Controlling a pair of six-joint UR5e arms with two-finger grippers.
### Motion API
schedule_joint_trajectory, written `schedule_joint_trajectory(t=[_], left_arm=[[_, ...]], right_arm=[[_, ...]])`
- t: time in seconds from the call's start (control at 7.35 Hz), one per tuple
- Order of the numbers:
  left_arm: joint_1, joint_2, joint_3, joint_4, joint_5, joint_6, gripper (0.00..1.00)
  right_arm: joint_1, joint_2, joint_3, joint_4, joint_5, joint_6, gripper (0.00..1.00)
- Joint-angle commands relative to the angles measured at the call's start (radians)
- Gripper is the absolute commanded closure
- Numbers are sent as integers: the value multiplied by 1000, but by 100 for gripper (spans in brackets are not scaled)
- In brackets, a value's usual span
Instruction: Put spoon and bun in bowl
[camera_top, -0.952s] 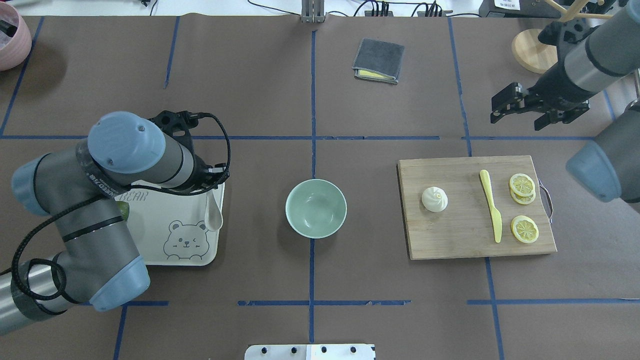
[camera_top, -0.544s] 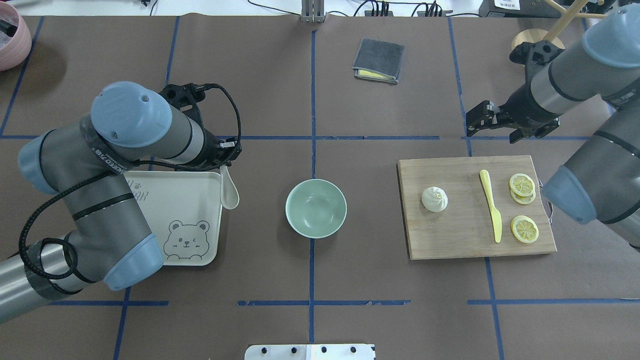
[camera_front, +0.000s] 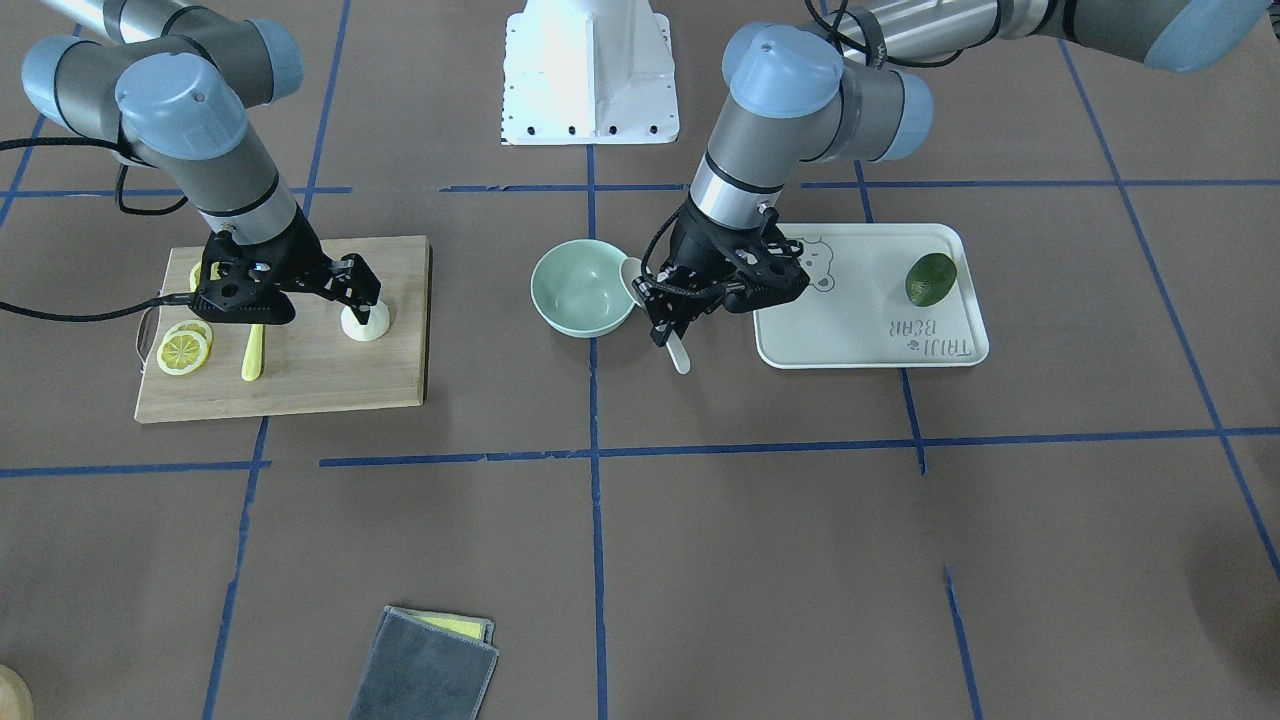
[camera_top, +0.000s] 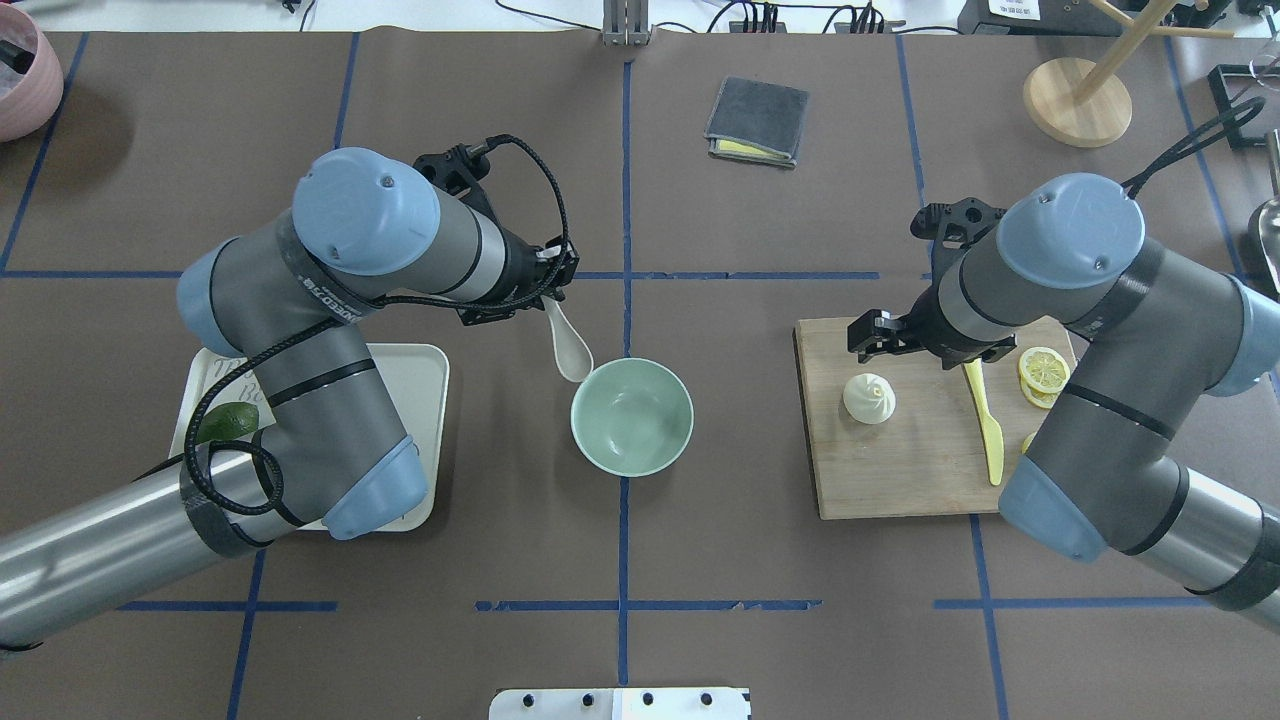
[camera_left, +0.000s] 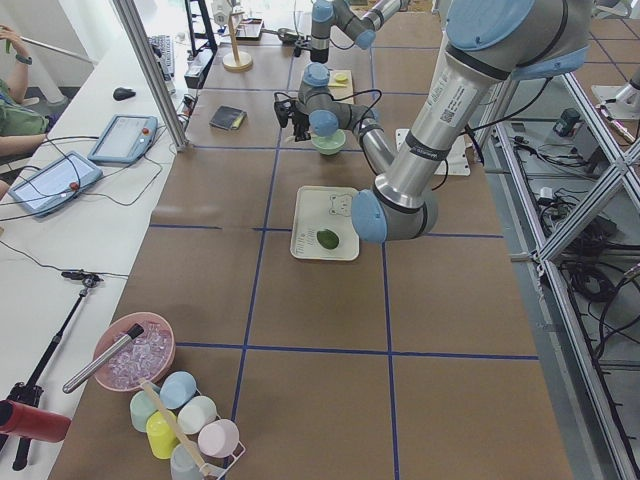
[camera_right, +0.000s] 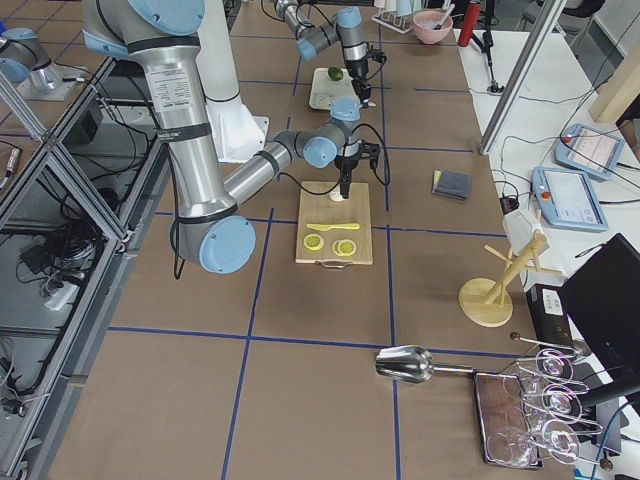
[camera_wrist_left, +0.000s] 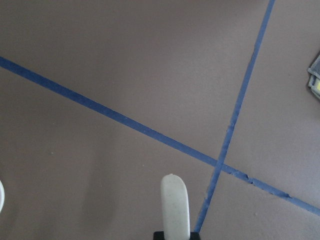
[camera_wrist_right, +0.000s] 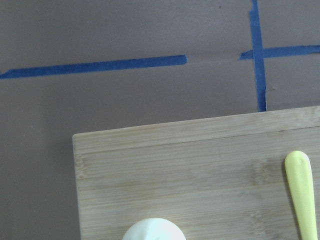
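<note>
The pale mint bowl (camera_top: 632, 416) stands empty at the table's middle; it also shows in the front-facing view (camera_front: 582, 290). My left gripper (camera_top: 545, 292) is shut on the off-white spoon (camera_top: 568, 350), held tilted with its scoop just at the bowl's far-left rim. The spoon also shows in the front-facing view (camera_front: 679, 352) and its handle in the left wrist view (camera_wrist_left: 175, 205). The white pleated bun (camera_top: 869, 398) sits on the wooden board (camera_top: 900, 475). My right gripper (camera_top: 878, 337) is open and empty, just above and behind the bun (camera_front: 365, 323). The bun's top shows in the right wrist view (camera_wrist_right: 154, 231).
A yellow knife (camera_top: 985, 420) and lemon slices (camera_top: 1045, 368) lie on the board right of the bun. The beige bear tray (camera_top: 425, 400) with a green avocado (camera_top: 228, 422) is at the left. A grey cloth (camera_top: 757, 121) and a wooden stand (camera_top: 1077, 100) are at the back.
My left gripper carried the spoon from over the tray rightward to the bowl's rim. My right arm swung in from the far right and came down over the board by the bun.
</note>
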Motion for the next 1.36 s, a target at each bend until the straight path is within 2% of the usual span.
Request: schedule_joint_trajectory(t=[0.0, 0.41, 0.68, 1.22], left_arm=[[19, -36, 23, -5, 3, -23, 100], [33, -50, 21, -5, 3, -47, 100], [33, -53, 23, -5, 3, -46, 100], [40, -51, 27, -7, 3, -50, 100]], right_arm=[[-46, 30, -35, 0, -27, 10, 0], [-60, 63, -95, 0, -28, 15, 0], [-56, 63, -80, -1, -18, 17, 12], [-57, 49, -78, -8, -21, 18, 14]])
